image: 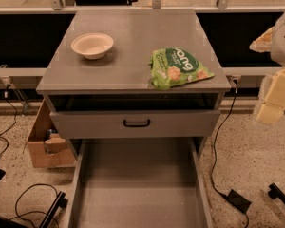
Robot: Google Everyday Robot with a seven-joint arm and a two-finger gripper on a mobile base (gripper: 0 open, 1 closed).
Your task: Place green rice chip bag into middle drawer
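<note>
Camera view cuts off the middle drawer [137,189] at the bottom edge, so its near end is out of sight. The part that shows is a wide pulled-out tray with a flat, plain grey floor and low, thin side walls. Above it sits a closed grey drawer front [95,123] with a small black handle [137,123]. Between that front and the counter [133,37] runs a slot too dark to see into.

The counter is a smooth, matte grey slab, nearly square. On the floor past its left front corner stands a brown cardboard box [42,148], partly hidden by the cabinet.

The green rice chip bag [179,68] lies flat at the counter's right front corner, close to the front edge. It is crinkly and bright green, with white lettering and pictures of round pale chips. A cream round bowl [92,45] stands upright near the left edge, well apart from the bag.

The hand [274,101] is cut by the frame's right side. It shows as pale, blocky cream pieces hanging out beyond the counter's right edge, level with the front corner. It holds nothing visible and is apart from the bag. It is open.
</note>
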